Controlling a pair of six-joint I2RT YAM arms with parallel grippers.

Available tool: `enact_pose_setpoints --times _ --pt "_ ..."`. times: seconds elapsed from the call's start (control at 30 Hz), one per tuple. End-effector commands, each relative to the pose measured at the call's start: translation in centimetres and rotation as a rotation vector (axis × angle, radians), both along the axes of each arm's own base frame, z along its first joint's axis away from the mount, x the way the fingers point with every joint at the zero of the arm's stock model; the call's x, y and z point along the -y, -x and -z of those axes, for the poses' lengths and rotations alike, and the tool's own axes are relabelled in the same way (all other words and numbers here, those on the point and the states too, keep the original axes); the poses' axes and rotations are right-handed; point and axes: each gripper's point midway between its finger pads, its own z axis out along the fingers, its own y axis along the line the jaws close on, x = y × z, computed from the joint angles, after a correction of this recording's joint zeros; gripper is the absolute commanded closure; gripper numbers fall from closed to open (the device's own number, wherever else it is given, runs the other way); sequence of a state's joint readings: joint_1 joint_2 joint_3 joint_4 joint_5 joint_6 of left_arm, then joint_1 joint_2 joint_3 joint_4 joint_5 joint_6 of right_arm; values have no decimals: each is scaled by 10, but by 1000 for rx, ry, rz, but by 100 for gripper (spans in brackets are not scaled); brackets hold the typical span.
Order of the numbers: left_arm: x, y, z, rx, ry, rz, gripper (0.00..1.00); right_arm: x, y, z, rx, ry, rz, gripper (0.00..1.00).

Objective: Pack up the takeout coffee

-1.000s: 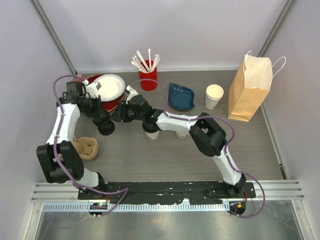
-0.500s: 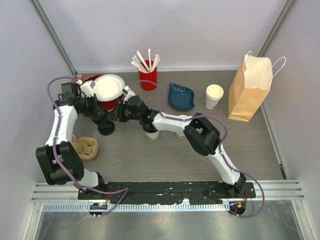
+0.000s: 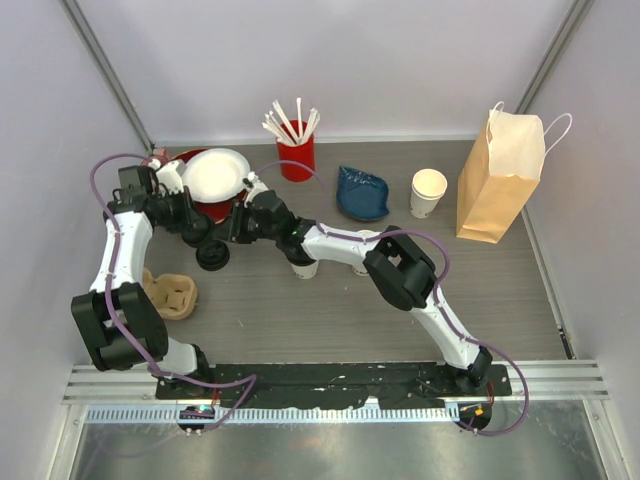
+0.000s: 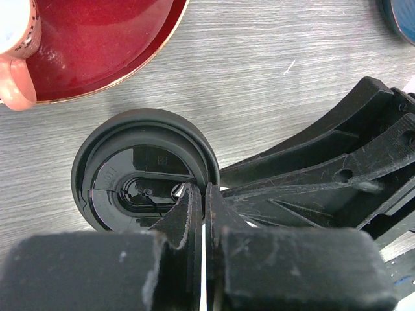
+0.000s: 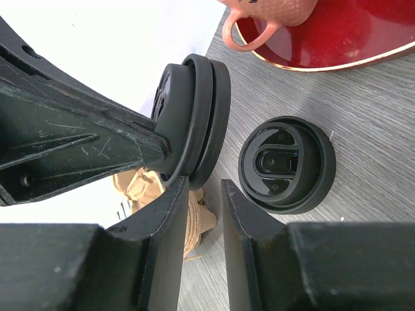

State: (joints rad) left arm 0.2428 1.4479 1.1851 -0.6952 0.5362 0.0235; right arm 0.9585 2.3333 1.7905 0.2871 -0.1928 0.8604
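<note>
Glossy black plastic lid (image 4: 139, 175), shiny red plate (image 4: 97, 39) (glazed-looking), matt grey woodgrain table (image 4: 272, 65)

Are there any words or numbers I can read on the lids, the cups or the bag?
Nothing here can be read.
Black lid: tiny raised marks, too small to read.
Pink mug: dark marks by the rim, too blurred to read.
Paper bag: no words showing.
Lidless cup: no words showing.

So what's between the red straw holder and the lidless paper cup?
A dark blue bowl, standing apart from both; the top external view shows it.
</note>
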Motion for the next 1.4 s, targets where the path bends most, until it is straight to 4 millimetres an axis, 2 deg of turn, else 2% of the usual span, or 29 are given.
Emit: enact_pose_setpoints --times 0.0,0.07,0.3,0.47,0.57,0.67,0.7,0.8,0.83,0.87,0.9,0.93,1.0,1.03,1.1,1.13,1.17,1.2,1.23,1.3,1.33,1.37 --pt "16 4 -11 25 75 42 100 -9 -6 -14 31 -24 16 68" --pt "18 6 -8 16 84 46 100 -9 -7 -4 16 -6 21 69" --pt "19 10 8 -40 100 44 100 -5 -12 13 0 32 39 70" --pt "9 5 19 -51 55 12 100 0 -14 13 2 33 43 71" --pt "-2 3 24 -50 -6 -12 100 2 -14 10 16 40 42 70" --pt "0 6 20 -39 -14 21 100 5 -14 2 35 39 42 71" --pt "4 9 18 -43 -16 38 100 4 -12 -7 47 32 38 70" --pt "8 11 5 -3 -62 82 100 9 -11 -19 93 49 33 71" --pt "7 10 0 14 -87 85 100 12 -11 -36 131 43 32 71" --pt "7 11 -11 49 -112 95 100 15 -10 -41 149 48 33 71" --pt "8 11 -17 68 -125 104 100 20 -12 -46 166 62 46 70" --pt "8 10 -28 91 -137 106 100 26 -10 -71 202 43 56 70" --pt "11 13 -45 135 -163 122 100 40 -10 -83 262 84 66 69" --pt "11 14 -56 148 -177 124 100 49 -11 -105 303 80 87 69" --pt "22 15 -76 193 -213 166 100 67 -16 -119 351 116 107 68" --pt "27 20 -79 186 -225 186 100 75 -19 -126 364 121 117 68" --pt "38 21 -83 199 -258 218 100 88 -17 -144 388 111 129 67" --pt "45 21 -96 231 -271 235 100 98 -19 -148 391 122 140 67" --pt "56 23 -100 239 -272 268 100 116 -30 -153 397 130 170 67" --pt "81 29 -113 257 -281 337 100 149 -33 -167 407 139 210 67" --pt "90 30 -117 264 -285 360 100 175 -46 -151 381 176 246 67" --pt "111 37 -118 264 -286 422 100 198 -46 -170 395 157 282 66"
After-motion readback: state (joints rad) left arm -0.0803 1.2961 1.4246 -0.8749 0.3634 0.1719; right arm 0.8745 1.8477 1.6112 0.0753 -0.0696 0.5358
